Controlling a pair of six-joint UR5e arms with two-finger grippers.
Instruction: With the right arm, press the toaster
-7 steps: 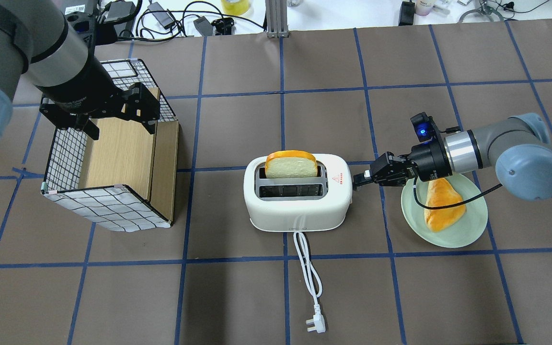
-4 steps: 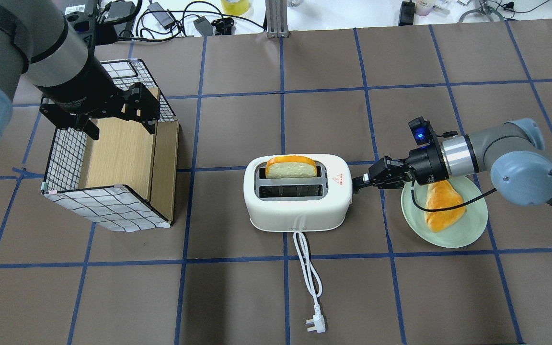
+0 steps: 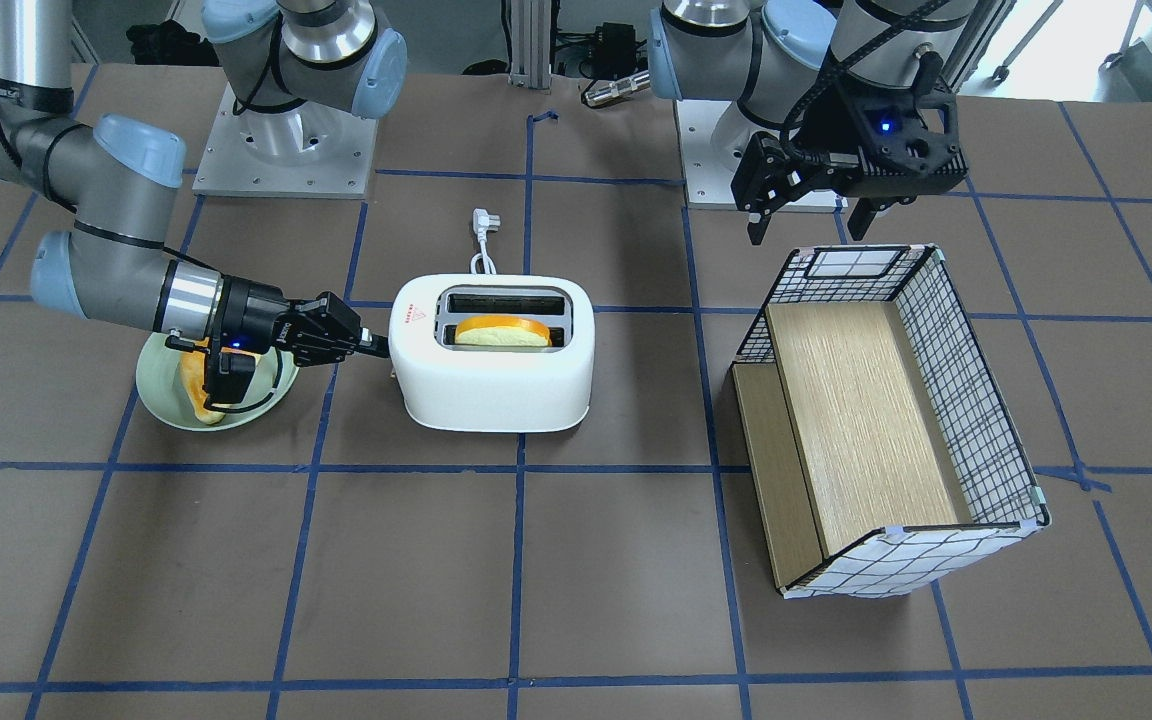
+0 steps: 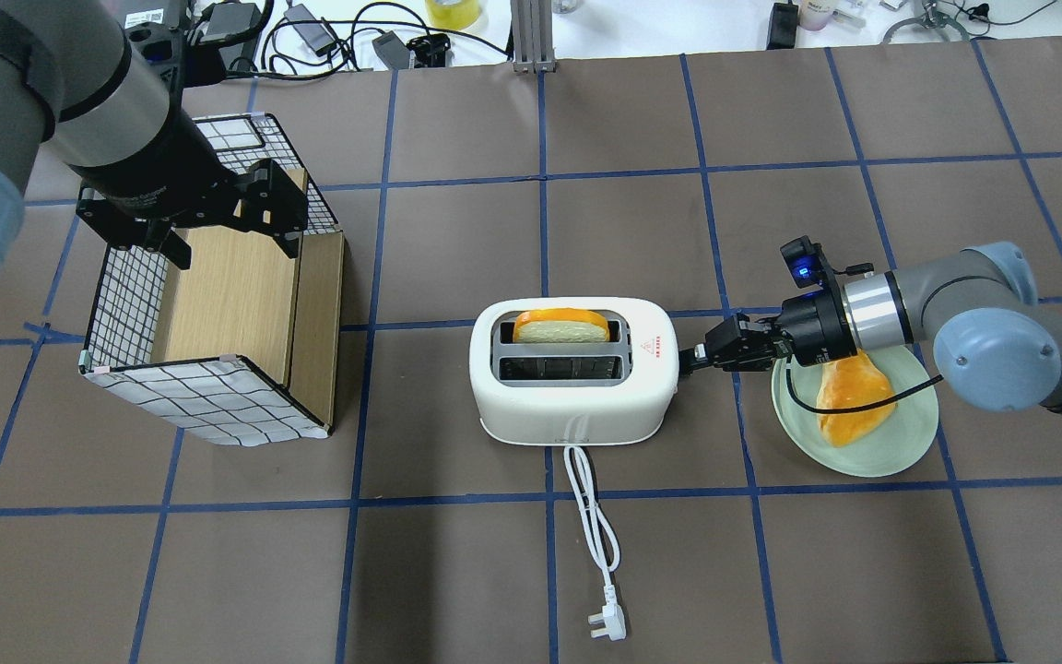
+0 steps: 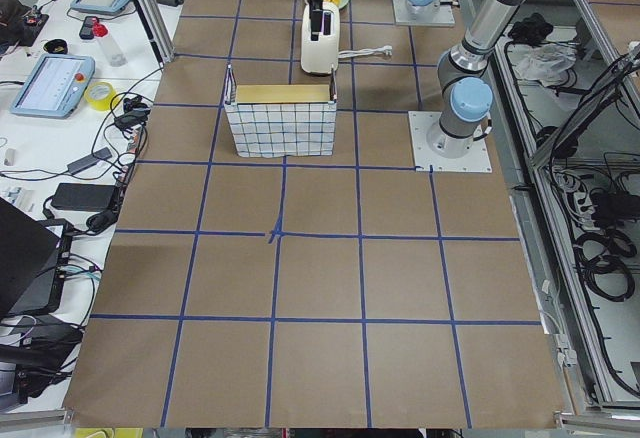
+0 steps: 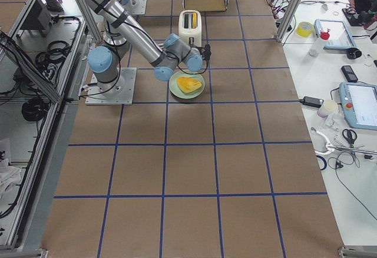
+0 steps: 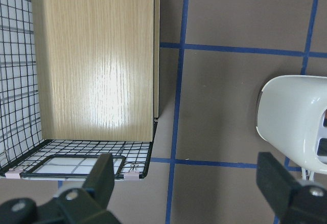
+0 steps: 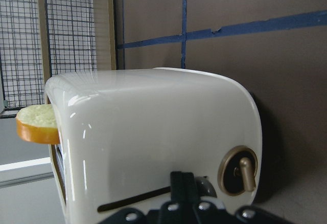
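- The white rounded two-slot plastic toaster [image 4: 577, 406] stands upright near the middle of the brown tabletop with blue tape grid [image 4: 457, 572], slots facing up.
- A bread slice with orange crust [image 4: 560, 326] sits low in the slot on the operators' side. Only its top shows above the rim.
- The white cord [image 4: 591, 507] runs from the toaster toward the robot's edge and ends in a white plug [image 4: 607, 627] lying flat.
- The right gripper [image 4: 692, 355] has its fingers drawn together into one narrow tip. The tip bears on the grey lever [image 8: 204, 185] on the toaster's end face, beside a brass-coloured dial [image 8: 240, 175]. The lever is at the low end of its slot.
- The right arm [image 4: 992, 346] reaches in from the table's right end. Its forearm lies low and about level, with the wrist above a pale green round plate [image 4: 863, 461].
- The plate holds a yellow-orange bread piece [image 4: 849, 401] and sits just beside the toaster's right end.
- The left gripper [image 4: 231, 242] hangs with fingers spread wide over the robot's side of a wire-grid basket with wooden panel and checked fabric [image 4: 208, 397].
- The basket stands well apart from the toaster, toward the table's left end. Bare tabletop shows between them.
- Bare tabletop also shows from the toaster toward the operators' edge.
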